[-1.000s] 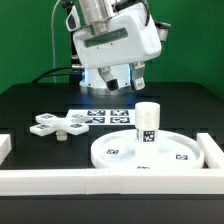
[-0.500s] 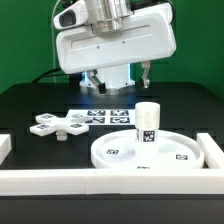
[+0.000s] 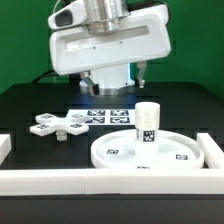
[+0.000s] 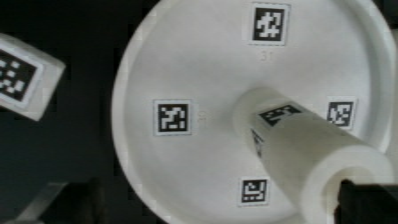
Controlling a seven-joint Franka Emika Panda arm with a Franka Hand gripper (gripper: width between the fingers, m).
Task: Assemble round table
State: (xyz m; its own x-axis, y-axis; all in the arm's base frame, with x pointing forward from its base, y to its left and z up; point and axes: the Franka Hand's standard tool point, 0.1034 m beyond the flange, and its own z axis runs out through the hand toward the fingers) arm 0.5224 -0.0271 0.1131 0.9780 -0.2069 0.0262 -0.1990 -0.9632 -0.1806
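Roughly, the job looks about halfway done. At the exterior view's left, the cross-shaped foot piece [image 3: 55, 124] lies flat and loose on the black worktop [image 3: 25, 100], joined to nothing and well apart from the other parts. Just beside it, toward the middle, is the marker board [image 3: 105, 117]. Above that hangs the tool [image 3: 115, 80], well clear of every part, its two fingers spread wide with nothing between them. Further right, the round disc [image 3: 168, 140] rests on the worktop inside the white border bars [image 3: 100, 182], and the short leg [image 3: 148, 122] stands upright at its centre. The wrist view shows the leg [image 4: 311, 150] rising from the middle of the disc [image 4: 178, 60], though the pictures do not show whether it is fully seated. So the leg-to-disc step appears done. What seems left is fetching the foot piece and fixing it on top of the leg.
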